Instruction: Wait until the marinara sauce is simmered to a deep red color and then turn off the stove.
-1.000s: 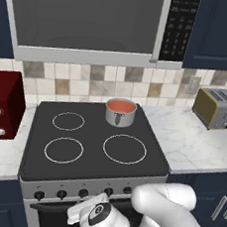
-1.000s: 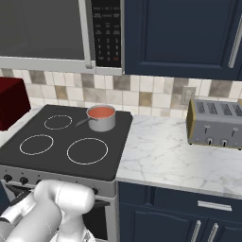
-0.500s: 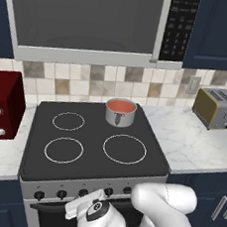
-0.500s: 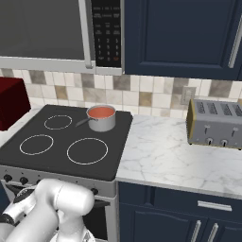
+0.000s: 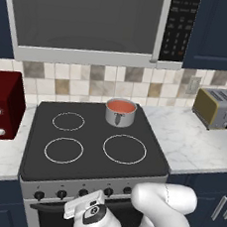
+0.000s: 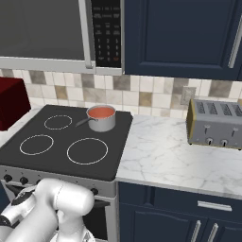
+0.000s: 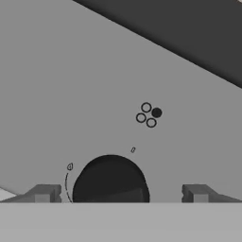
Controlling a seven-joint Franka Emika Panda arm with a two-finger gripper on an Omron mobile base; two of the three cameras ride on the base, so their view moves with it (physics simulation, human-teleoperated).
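Your two base views look forward and down at the stove [image 5: 96,148] [image 6: 66,146] from behind, left and right, sharing its cooktop. Your hand view faces a black knob [image 7: 111,182] on its silver front panel [image 7: 94,85], very near.

- Stove [image 5: 90,155]: black cooktop, four white rings; steel saucepan [image 5: 120,114] sits on the rear right ring.
- Marble surface [image 6: 175,158], right of the stove: carries the toaster [image 6: 216,124] near the wall.
- Surface left of the stove: carries a red microwave [image 5: 1,105].
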